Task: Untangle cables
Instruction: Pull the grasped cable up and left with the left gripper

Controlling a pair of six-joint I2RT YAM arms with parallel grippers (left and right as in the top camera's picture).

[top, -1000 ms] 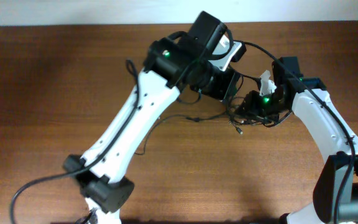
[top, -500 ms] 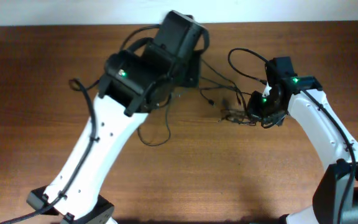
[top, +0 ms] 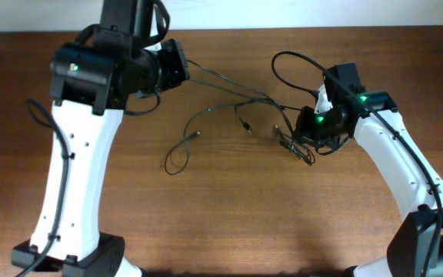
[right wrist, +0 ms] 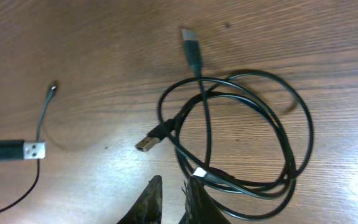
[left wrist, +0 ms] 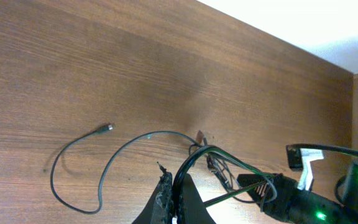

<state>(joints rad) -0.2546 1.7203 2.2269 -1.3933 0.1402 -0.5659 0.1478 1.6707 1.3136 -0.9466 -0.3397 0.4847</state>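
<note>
my left gripper (left wrist: 173,186) is pinching the black cables (right wrist: 191,50) taut near the wooden table's (top: 283,231) far edge, while my right gripper (right wrist: 175,182) is hovering narrowly parted at their coil, grip i cannot tell.

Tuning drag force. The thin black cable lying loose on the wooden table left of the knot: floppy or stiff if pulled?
The thin black cable probably flops: it lies in slack curves flat on the brown wooden table. It is likely light and easy to drag, being so thin. Its small plug end could snag in the tangled bunch.
</note>
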